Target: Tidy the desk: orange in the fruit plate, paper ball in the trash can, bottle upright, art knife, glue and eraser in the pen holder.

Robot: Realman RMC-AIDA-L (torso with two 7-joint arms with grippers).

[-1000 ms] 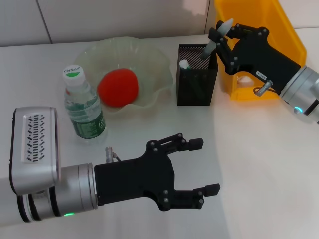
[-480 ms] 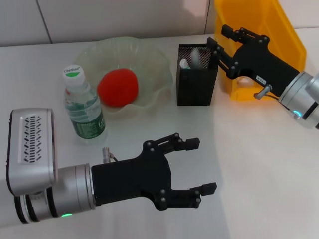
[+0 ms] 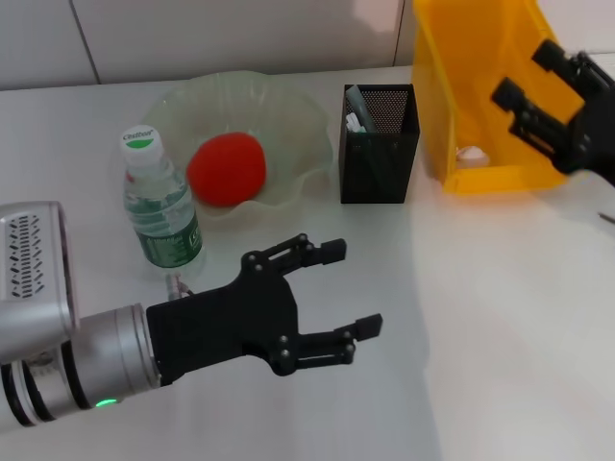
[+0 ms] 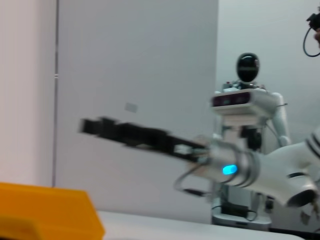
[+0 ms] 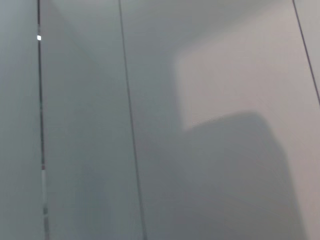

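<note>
Now bottle (image 3: 159,200) upright on desk (image 3: 500,288), cap topmost.

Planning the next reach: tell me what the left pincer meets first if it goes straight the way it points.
The left pincer, open, points right across the bare desk. The way looks free as far as the head view shows; height is uncertain.

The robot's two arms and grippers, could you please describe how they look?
The left arm is silver-grey with a vented housing, a black ring and a green light, ending in a matte black left gripper with two bolted, linked fingers. The right gripper is matte black too; its silver arm shows a blue light and cable.
</note>
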